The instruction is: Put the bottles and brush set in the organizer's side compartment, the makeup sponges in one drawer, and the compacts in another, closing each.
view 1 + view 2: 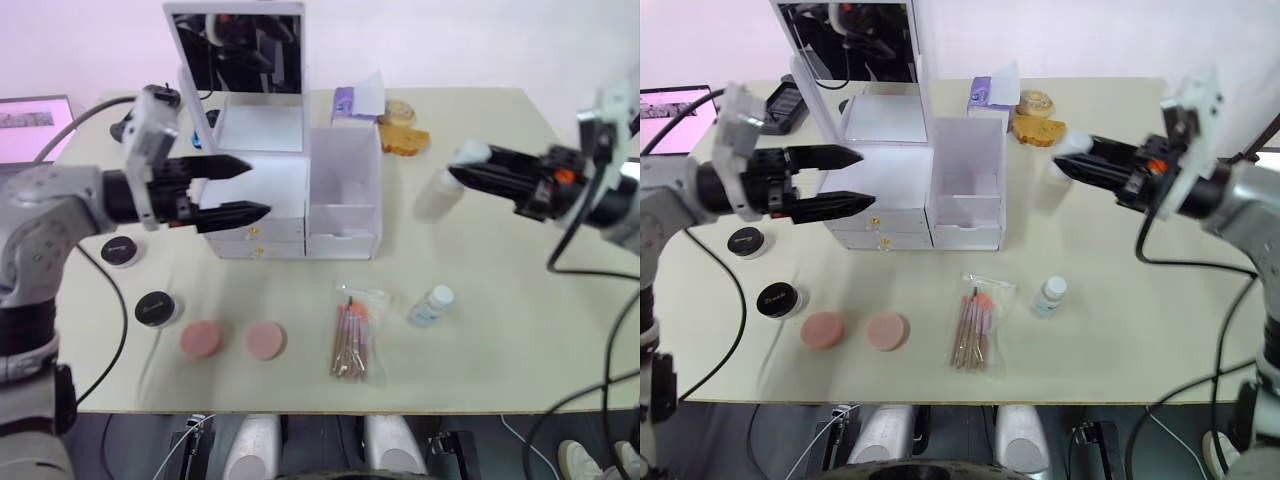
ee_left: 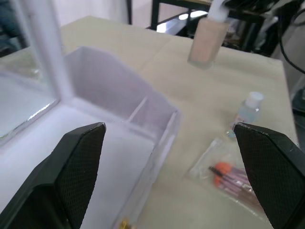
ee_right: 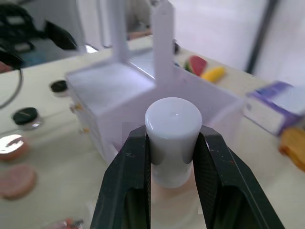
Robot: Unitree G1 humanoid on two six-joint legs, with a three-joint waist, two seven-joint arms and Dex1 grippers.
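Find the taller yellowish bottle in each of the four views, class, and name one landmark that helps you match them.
Left eye view: taller bottle hanging from the right gripper, right of the organizer.
Right eye view: same, bottle right of the side compartment.
Left wrist view: bottle hanging at top.
Right wrist view: its white cap clamped between fingers.
Shared landmark: the organizer.

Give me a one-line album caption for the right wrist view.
Right gripper clamps the taller bottle by its white cap, facing the white organizer.
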